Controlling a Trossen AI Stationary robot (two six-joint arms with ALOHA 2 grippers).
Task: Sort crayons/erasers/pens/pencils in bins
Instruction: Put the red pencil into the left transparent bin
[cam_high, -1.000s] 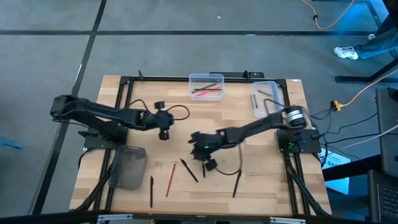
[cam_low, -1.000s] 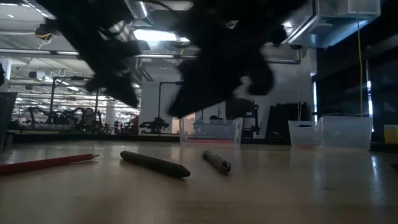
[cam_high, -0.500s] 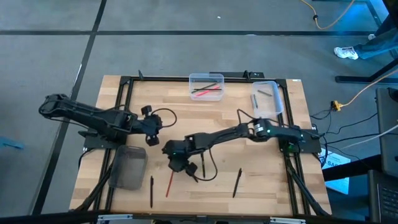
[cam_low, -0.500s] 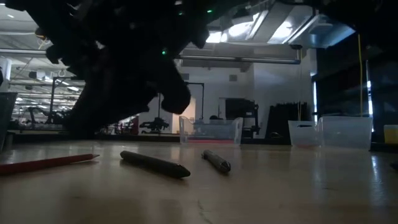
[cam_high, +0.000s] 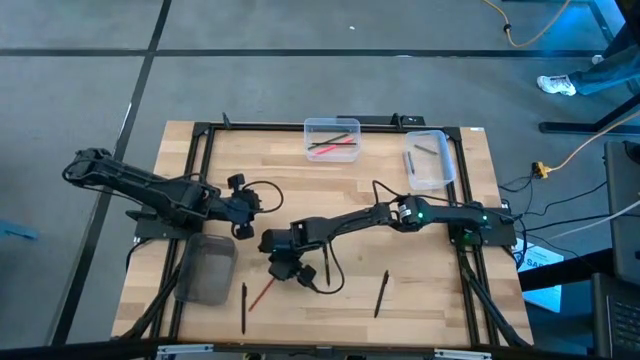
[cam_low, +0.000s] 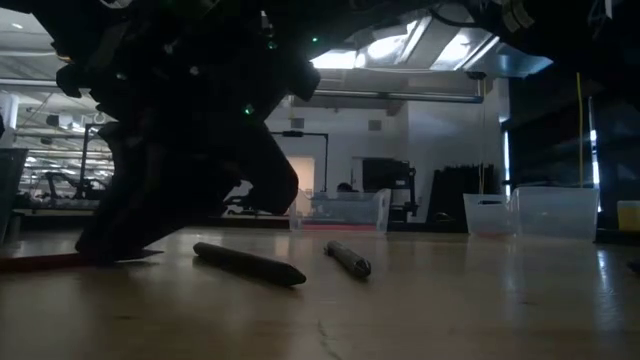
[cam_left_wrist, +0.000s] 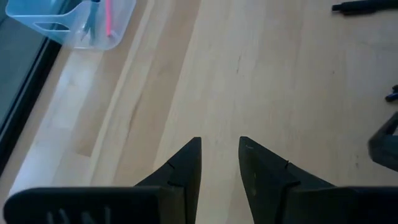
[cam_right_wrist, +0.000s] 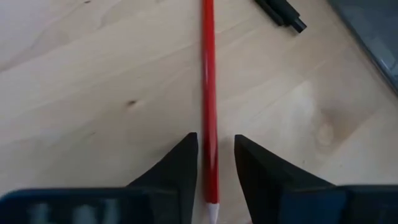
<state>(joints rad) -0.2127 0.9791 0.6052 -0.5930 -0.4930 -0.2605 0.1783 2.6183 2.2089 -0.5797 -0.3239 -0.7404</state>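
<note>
A red pencil (cam_high: 260, 294) lies flat on the wood table, near the front left. My right gripper (cam_high: 281, 270) reaches across the table and hangs low over it. It is open, one finger on each side of the pencil (cam_right_wrist: 208, 93). My left gripper (cam_high: 252, 206) is open and empty over bare wood (cam_left_wrist: 219, 144), left of centre. Of the bins, a clear one (cam_high: 332, 139) stands at the far middle, a clear one (cam_high: 428, 158) at the far right, and a smoky grey one (cam_high: 207, 268) at the near left. My right gripper has the red pencil's shaft (cam_right_wrist: 209, 163), near its sharpened end, in the gap between its open fingers. The fingers come from above and point along the pencil, which lies flat on the table. I cannot tell whether either finger touches it.
Black pens lie at the near left (cam_high: 243, 300), beside the right gripper (cam_high: 308, 280) and at the near right (cam_high: 381, 292). Two of them show in the low view (cam_low: 250, 265) (cam_low: 348, 259). The far bins hold pens and pencils. The right arm (cam_high: 400, 213) spans the table's middle.
My right gripper has gone toward the table's left and near edges and down over the red pencil. The pencil has turned on the table, its near end swinging toward the left edge. My left gripper has drawn back toward the left edge.
</note>
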